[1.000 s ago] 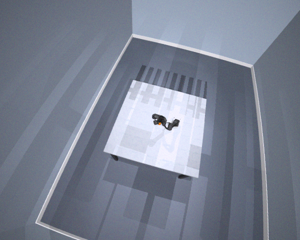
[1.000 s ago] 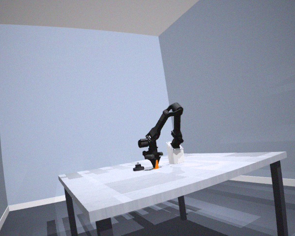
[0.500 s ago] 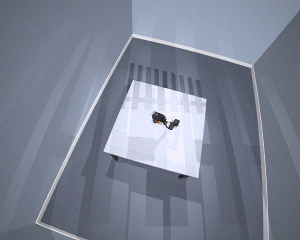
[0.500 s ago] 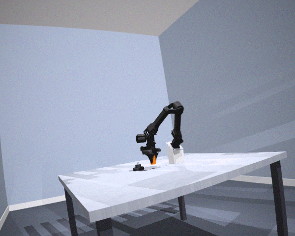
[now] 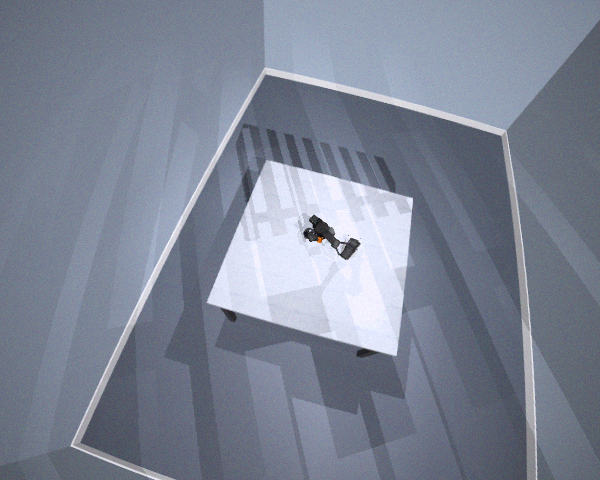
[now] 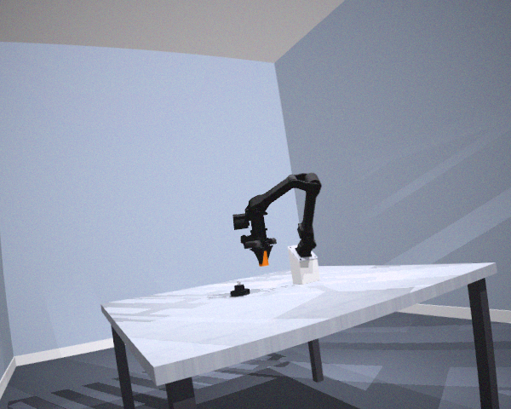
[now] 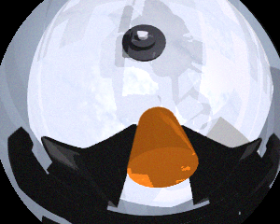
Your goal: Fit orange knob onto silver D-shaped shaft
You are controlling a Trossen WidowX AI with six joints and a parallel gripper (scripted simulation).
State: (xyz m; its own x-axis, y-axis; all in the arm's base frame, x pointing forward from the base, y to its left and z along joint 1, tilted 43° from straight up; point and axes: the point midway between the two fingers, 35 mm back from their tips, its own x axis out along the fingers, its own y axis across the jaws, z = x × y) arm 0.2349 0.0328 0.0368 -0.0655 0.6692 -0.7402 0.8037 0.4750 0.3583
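Gripping orange knob, between end effector fingertips

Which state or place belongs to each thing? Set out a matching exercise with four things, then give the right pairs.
1. orange knob
2. round pedestal
3. silver shaft
4. gripper

A. stands bare on top of the pedestal
B. shut on something orange
C. on the table, dark
D. held above the table

Pairs: 1-D, 2-C, 3-A, 4-B
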